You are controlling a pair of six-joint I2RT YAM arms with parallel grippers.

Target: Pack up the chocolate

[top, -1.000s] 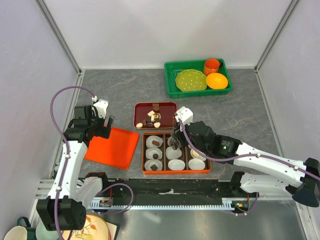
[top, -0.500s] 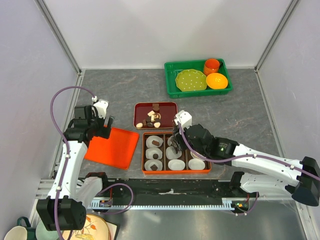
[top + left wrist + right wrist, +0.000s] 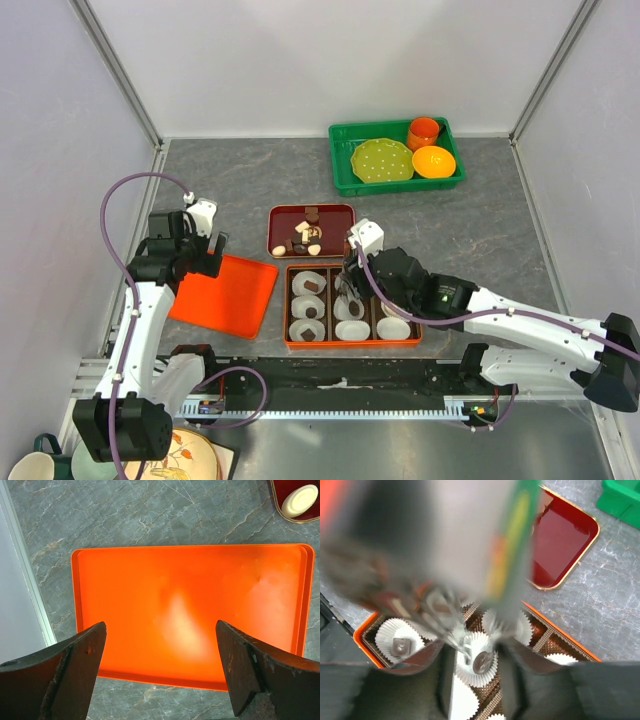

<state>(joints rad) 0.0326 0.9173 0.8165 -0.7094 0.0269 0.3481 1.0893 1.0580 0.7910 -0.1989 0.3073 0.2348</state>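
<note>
The chocolate lies partly in a dark red tray [image 3: 338, 215], as brown cubes and cream ovals [image 3: 308, 238]; one cream oval [image 3: 300, 500] shows in the left wrist view. An orange box [image 3: 352, 343] holds white paper cups, and a few hold brown cubes [image 3: 312, 311]. My right gripper [image 3: 349, 290] is low over the box's middle column, shut on a blurred metal tongs-like tool [image 3: 450, 625]. The tool's tips sit beside a dark round chocolate [image 3: 482, 662] in a paper cup. My left gripper [image 3: 160, 670] is open and empty above an orange lid [image 3: 190, 605].
A green basket [image 3: 397, 186] at the back right holds a green plate [image 3: 381, 160], an orange cup [image 3: 424, 131] and an orange bowl [image 3: 433, 161]. Its corner [image 3: 622, 500] shows in the right wrist view. A mug [image 3: 30, 465] and a plate [image 3: 190, 455] sit at the near left.
My right gripper has come slightly nearer and lower over the box's middle column. The left arm has not moved.
</note>
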